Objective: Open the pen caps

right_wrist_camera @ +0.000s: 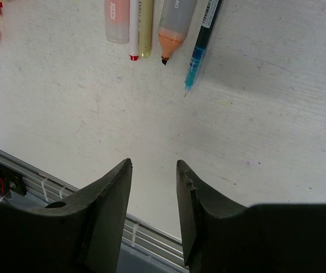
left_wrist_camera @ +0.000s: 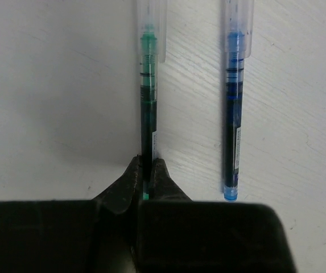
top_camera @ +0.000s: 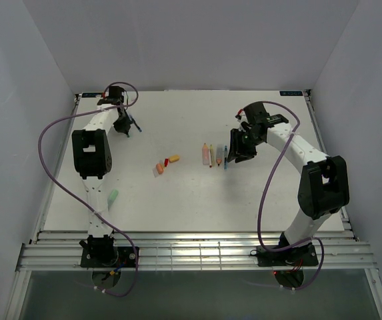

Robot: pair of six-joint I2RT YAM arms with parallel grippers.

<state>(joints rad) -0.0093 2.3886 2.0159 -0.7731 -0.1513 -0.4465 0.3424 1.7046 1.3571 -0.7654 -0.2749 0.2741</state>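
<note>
In the left wrist view a slim green pen (left_wrist_camera: 147,96) lies on the white table with a clear cap (left_wrist_camera: 152,28) on its far end. My left gripper (left_wrist_camera: 147,166) is shut on the pen's near end. A blue pen (left_wrist_camera: 232,114) with its own clear cap (left_wrist_camera: 238,28) lies parallel to its right. This gripper (top_camera: 125,127) is at the far left of the table. My right gripper (right_wrist_camera: 154,165) is open and holds nothing. It hovers short of a row of pens: pink highlighter (right_wrist_camera: 117,20), orange highlighter (right_wrist_camera: 174,25) with bare tip, blue pen (right_wrist_camera: 199,51) with bare tip.
Loose orange and red caps (top_camera: 165,165) lie mid-table, left of the pen row (top_camera: 215,155). A pale green piece (top_camera: 113,197) lies beside the left arm. A metal rail (top_camera: 191,253) runs along the near edge. White walls enclose the table.
</note>
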